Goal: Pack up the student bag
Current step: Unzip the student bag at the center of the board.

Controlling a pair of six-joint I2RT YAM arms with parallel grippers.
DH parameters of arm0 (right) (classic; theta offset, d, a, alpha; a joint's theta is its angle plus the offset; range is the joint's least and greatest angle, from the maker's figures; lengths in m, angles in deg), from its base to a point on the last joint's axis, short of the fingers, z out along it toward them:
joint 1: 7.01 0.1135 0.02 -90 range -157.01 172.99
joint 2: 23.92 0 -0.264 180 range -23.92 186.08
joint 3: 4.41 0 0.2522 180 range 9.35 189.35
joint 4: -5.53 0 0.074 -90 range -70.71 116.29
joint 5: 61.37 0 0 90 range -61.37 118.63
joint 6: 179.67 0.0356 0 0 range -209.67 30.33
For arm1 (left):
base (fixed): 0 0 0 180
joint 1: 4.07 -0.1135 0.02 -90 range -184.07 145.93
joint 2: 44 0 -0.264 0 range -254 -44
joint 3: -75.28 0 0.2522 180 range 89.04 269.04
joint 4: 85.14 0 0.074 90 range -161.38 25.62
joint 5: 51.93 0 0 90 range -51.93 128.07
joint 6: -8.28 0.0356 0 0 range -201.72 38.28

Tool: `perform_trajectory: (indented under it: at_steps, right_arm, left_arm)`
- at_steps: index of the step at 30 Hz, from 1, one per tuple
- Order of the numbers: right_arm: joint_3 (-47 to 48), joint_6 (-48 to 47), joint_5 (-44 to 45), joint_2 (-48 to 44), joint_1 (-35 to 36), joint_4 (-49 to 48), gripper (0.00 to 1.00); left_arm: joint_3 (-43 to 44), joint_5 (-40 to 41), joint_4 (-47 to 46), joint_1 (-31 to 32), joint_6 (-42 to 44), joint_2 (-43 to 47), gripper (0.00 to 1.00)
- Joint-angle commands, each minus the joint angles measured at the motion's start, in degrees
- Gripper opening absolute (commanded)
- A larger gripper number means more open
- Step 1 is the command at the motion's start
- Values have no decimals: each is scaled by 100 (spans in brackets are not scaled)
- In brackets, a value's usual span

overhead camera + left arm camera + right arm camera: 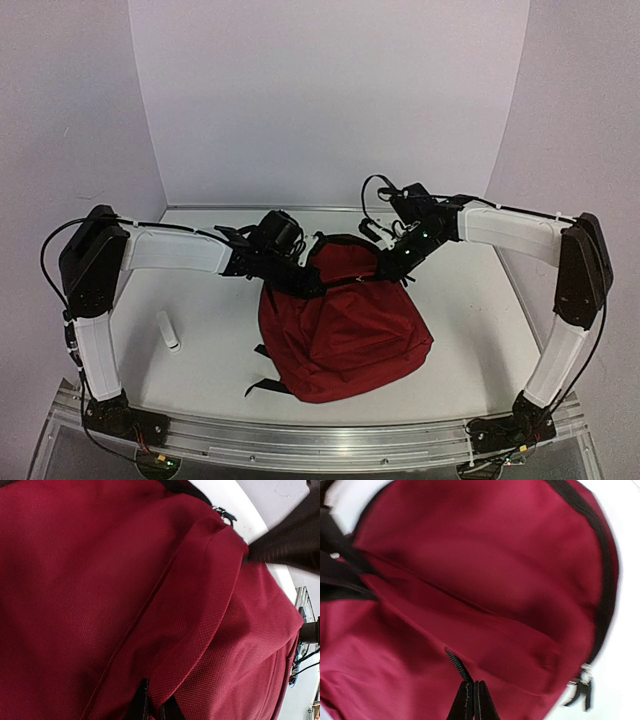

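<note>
**Both sets of fingers at the top end of the bag**

The student bag lies flat in the middle of the worktop. Its rounded top end points to the far wall, and black strap ends stick out at its near left edge. Both arms reach inward and meet over that far end, the left one at the bag's upper left corner and the right one at its upper right.

The left fingers are nearly closed, with a raised fold of the red cloth running down between the two tips. They pinch the bag's outer fabric along a seam. The dark, blurred shape of the other arm shows just beyond the fold.

The right fingers are pressed together with no gap showing. They hold the end of a short black cord over the red cloth. Metal zip pulls hang at the bag's black-trimmed edge, apart from these fingers.

A small white cylinder lies on the worktop to the left, well apart from the bag.
</note>
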Motion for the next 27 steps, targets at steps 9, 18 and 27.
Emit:
perform_trajectory:
  at_steps: [9, 18, 27]
  right_arm:
    - [669, -717, 1111, 455, -1139, -172, 0]
    - [2665, -225, 868, 1803, -1137, -212, 0]
    - [3902, 228, 244, 2372, -948, -202, 0]
  left_arm:
    - [-373, 13, -396, -42, -461, 363, 0]
    - [217, -254, -898, 507, -922, -356, 0]
    - [859, -424, -1365, 828, -1430, -953, 3]
